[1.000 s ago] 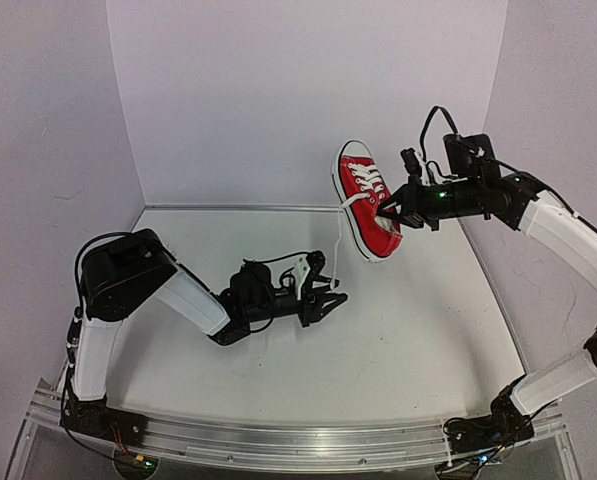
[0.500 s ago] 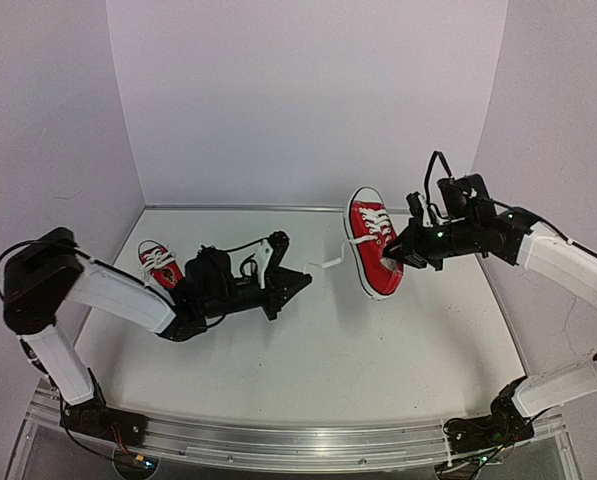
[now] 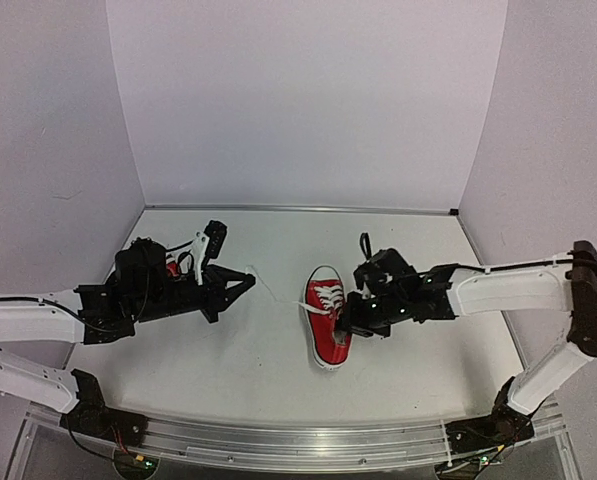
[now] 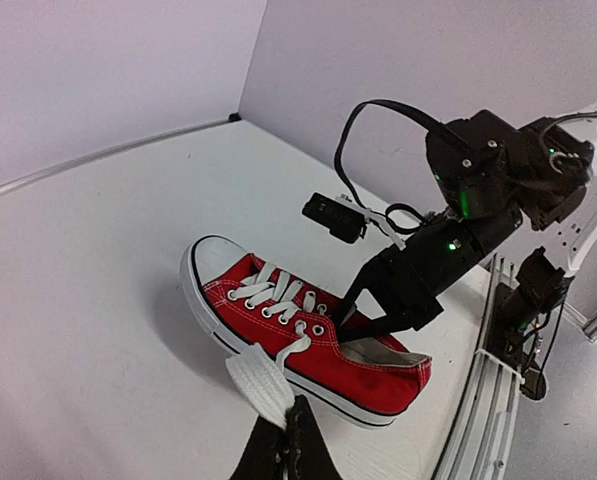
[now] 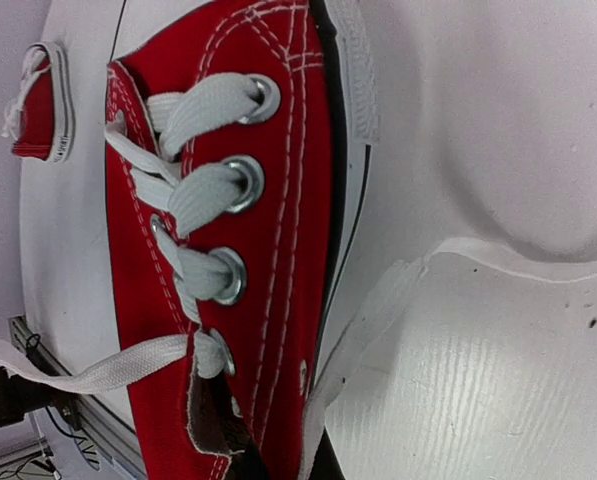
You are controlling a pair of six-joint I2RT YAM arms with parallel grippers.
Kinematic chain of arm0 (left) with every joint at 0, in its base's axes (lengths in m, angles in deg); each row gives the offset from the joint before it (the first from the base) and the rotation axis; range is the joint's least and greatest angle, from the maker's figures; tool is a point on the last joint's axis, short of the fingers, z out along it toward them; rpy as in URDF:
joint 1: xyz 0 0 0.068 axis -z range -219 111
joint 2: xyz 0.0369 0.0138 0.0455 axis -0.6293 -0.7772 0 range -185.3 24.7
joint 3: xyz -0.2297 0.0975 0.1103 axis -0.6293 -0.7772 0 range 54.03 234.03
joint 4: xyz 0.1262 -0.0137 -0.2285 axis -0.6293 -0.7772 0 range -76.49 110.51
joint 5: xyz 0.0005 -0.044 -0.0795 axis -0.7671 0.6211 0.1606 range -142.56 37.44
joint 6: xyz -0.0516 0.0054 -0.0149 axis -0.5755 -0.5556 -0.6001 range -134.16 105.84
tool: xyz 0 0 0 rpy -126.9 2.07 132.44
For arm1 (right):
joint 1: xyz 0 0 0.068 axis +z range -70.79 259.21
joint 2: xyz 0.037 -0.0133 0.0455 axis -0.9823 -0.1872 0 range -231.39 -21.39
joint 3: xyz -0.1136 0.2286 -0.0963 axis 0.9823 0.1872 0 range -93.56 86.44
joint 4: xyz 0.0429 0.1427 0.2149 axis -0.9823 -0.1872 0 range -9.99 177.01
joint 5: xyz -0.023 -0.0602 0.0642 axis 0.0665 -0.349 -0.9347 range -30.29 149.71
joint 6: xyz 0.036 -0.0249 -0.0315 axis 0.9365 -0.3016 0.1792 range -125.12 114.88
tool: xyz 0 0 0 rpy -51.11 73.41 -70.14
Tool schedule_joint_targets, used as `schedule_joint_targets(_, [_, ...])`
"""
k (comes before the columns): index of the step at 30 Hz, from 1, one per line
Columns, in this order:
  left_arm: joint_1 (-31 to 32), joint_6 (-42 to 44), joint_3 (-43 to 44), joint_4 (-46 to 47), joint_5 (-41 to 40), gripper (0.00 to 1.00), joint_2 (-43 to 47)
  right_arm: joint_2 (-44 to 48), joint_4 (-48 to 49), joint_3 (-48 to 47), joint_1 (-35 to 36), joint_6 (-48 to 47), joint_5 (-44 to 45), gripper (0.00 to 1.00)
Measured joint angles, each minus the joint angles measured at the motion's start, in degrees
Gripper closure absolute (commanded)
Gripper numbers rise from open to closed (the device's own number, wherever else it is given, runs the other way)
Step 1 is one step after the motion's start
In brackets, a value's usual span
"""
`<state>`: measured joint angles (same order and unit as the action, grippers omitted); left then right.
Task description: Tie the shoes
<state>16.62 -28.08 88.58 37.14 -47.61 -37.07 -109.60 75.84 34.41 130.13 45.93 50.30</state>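
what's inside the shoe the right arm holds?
One of the right fingers sits inside the shoe, pinching its side wall. Pale lining shows; the laced upper covers the toe end.

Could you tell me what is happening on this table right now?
The robot is partway through tying a red shoe. The right gripper is clamped on its collar, steadying it on the table. The left gripper is shut on one white lace end, drawn out sideways. No knot yet. A second shoe lies farther left.
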Motion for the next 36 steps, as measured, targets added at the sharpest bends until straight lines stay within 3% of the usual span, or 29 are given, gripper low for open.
schedule_joint_targets(7, [0.0,-3.9,-1.3,-11.9,-4.9,1.0,2.3,-14.8,6.1,-5.1,5.6,5.4,5.2,0.98])
schedule_joint_targets(13, [-0.1,-5.8,-0.9,-18.8,-8.8,1.0,2.9,-19.4,10.3,-10.0,7.2,8.2,6.6,0.6])
schedule_joint_targets(16, [-0.4,-6.2,-0.1,-21.3,-9.6,1.0,1.7,-18.9,11.8,-10.4,7.1,8.3,6.6,0.48])
schedule_joint_targets(19, [-1.3,-6.5,1.4,-23.0,-9.5,1.0,-0.9,-15.5,11.0,-9.6,7.1,5.8,6.3,0.25])
schedule_joint_targets(21, [-2.3,-6.8,2.0,-23.9,-9.2,1.0,-2.0,-10.0,9.9,-7.5,7.0,4.0,6.4,0.19])
schedule_joint_targets(28, [-6.9,-6.5,5.4,-28.2,-6.0,1.0,-5.7,10.2,2.3,0.0,1.4,-5.5,6.2,0.29])
schedule_joint_targets(32, [-7.4,-5.3,8.5,-30.3,-4.0,1.0,-8.0,10.4,-5.4,0.3,-3.8,-13.1,6.9,0.35])
schedule_joint_targets(36, [-7.7,-4.3,10.1,-31.6,-2.2,1.0,-9.8,3.9,-13.1,-1.6,-4.0,-18.8,7.9,0.45])
